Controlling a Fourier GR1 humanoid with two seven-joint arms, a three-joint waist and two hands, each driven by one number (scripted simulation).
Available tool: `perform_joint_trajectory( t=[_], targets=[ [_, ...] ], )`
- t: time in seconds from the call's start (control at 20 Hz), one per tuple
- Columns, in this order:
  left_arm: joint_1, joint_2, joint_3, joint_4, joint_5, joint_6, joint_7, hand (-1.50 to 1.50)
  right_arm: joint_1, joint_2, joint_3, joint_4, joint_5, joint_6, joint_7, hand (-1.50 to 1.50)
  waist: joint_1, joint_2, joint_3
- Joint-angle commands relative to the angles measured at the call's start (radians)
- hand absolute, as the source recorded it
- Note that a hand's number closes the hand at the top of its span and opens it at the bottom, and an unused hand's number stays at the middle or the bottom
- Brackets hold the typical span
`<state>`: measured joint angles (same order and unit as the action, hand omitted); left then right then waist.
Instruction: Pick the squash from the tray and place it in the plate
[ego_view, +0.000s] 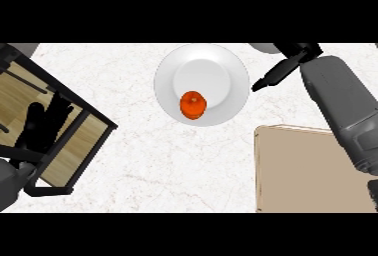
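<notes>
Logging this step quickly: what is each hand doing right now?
Left hand: open, fingers up, resting at the left edge, holding nothing.
Right hand: open, holding nothing, beside the plate with the squash.

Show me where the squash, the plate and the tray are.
squash (193, 104), head view, middle of its orange body.
plate (201, 62), head view, bare white part above the squash.
tray (310, 170), head view, bare tan surface at lower right.
</notes>
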<state>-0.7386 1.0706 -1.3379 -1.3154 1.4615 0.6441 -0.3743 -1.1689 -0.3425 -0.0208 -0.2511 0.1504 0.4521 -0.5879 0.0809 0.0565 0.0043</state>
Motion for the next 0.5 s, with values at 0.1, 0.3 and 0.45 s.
perform_joint_trajectory(
  t=[0.1,0.3,0.45],
  targets=[
    [-0.116,-0.085,0.056,-0.036,-0.07,-0.005,-0.095,0.0,-0.018,-0.081,-0.002,0.042,0.013,0.055,-0.034,-1.5,0.005,0.012,0.0],
    [-0.126,-0.105,0.053,-0.033,-0.067,0.002,-0.095,0.0,-0.02,-0.105,-0.016,0.055,0.002,0.08,-0.052,-1.5,0.002,0.013,0.001],
    [-0.099,-0.088,0.039,-0.041,-0.07,-0.004,-0.12,0.0,0.016,-0.122,-0.007,0.072,0.014,0.082,-0.069,-1.5,0.024,0.012,0.001]
  ],
)
